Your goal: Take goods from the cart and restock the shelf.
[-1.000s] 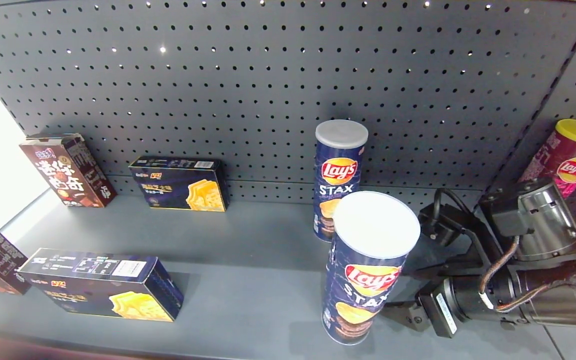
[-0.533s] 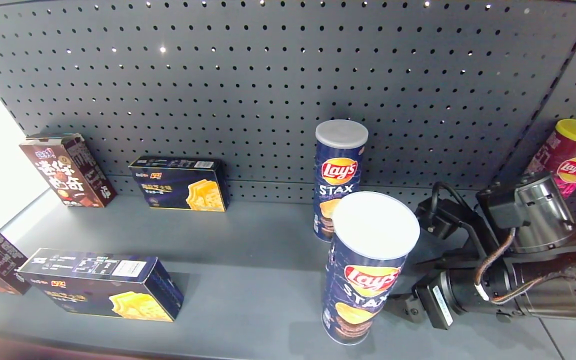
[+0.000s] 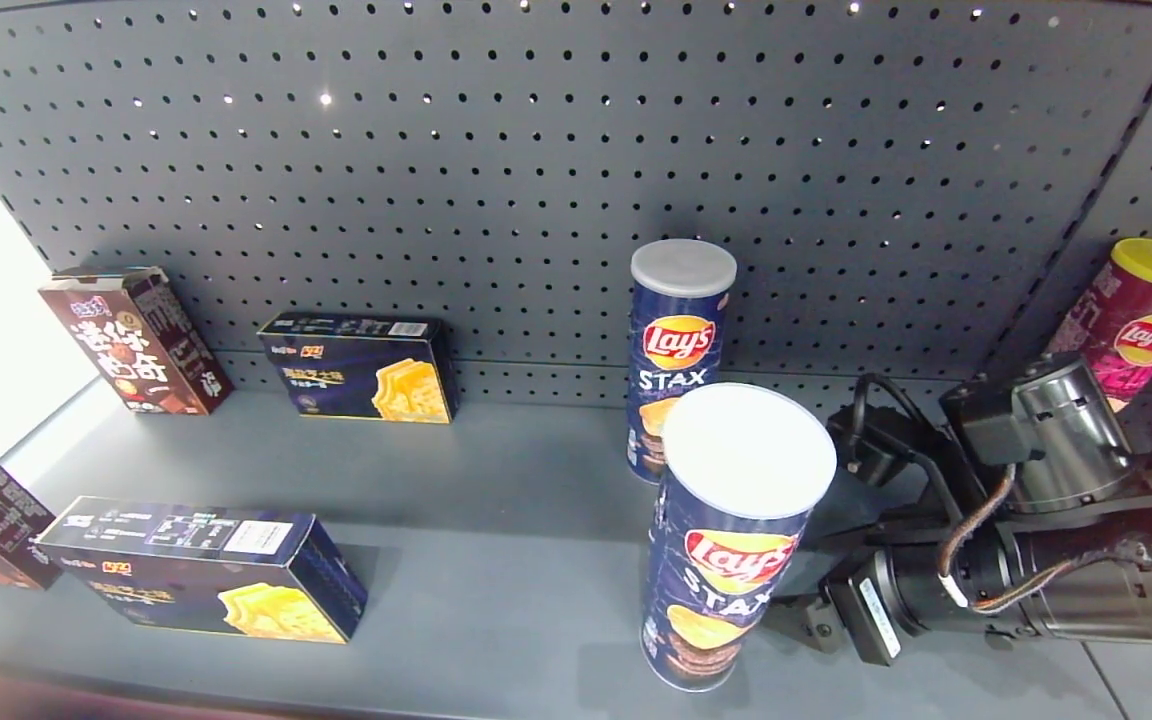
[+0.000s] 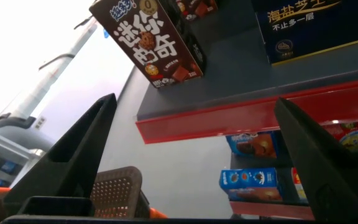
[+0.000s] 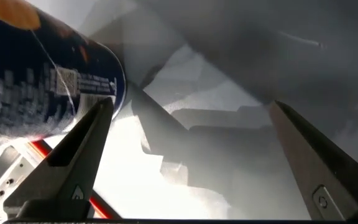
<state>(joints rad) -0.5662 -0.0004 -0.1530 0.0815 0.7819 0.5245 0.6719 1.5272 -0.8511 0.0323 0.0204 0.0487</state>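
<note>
Toward the right end of the grey shelf, the front blue chip can stands just ahead of a second blue can, and the right gripper sits just to its right with fingers spread wide, gripping nothing, one finger just beside the can's wall. Below the shelf's red front edge, the left gripper has its fingers wide apart and empty, under a brown box at the shelf lip.
</note>
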